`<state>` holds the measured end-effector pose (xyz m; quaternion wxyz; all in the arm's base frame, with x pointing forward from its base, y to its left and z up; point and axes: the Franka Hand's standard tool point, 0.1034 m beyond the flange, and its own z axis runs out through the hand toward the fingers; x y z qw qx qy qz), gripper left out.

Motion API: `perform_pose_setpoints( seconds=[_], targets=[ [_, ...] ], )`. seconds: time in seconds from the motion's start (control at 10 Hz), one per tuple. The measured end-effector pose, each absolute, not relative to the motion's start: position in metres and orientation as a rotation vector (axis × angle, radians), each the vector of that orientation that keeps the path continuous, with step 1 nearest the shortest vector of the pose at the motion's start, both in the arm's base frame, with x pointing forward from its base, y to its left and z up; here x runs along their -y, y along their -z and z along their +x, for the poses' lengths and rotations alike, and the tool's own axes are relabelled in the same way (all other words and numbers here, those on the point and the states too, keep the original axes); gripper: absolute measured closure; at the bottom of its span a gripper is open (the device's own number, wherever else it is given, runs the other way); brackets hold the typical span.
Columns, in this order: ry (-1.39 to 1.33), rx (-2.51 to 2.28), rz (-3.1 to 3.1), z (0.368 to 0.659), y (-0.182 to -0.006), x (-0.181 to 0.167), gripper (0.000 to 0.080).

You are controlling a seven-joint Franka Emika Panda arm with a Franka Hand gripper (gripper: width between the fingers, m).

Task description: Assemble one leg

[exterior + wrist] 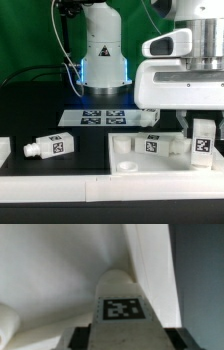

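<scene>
A white leg (203,140) is seen upright at the right of the exterior frame, its tag facing the camera, directly under the white gripper (203,117) that fills the upper right. The leg's top is met by the gripper body, and the jaws are clamped on it. The leg's lower end stands on the large white panel (125,160) in the lower right of the frame. A second leg (153,143) lies on the panel near the frame's centre, just left of the upright one. A third leg (53,148) lies on the black table (40,105) at the lower left, its stub pointing to the exterior view's left, well apart from the panel. The marker board (102,117) is seen flat on the table at mid-frame, in front of the arm's base (103,60).

In the wrist view, a tagged leg (123,308) rises from the bottom centre of the frame against blurred white surfaces.
</scene>
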<state>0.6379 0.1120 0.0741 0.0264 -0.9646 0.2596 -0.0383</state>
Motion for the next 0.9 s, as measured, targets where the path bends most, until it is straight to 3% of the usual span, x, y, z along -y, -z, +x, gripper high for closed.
perform_pose_setpoints(
  seconds=[0.5, 0.6, 0.7, 0.8, 0.9],
  targets=[
    [-0.059, -1.897, -2.361, 0.6419, -0.0745, -0.1129, 0.0515],
    [-0.06, -1.896, -2.363, 0.6413, -0.0737, -0.1136, 0.0458],
    [-0.043, -1.785, -2.46, 0.6406, -0.0733, -0.1139, 0.0317],
    [-0.02, -1.593, -2.606, 0.6393, -0.0726, -0.1158, 0.0317],
    [-0.003, -1.339, -2.751, 0.6396, -0.0727, -0.1147, 0.0187]
  ],
)
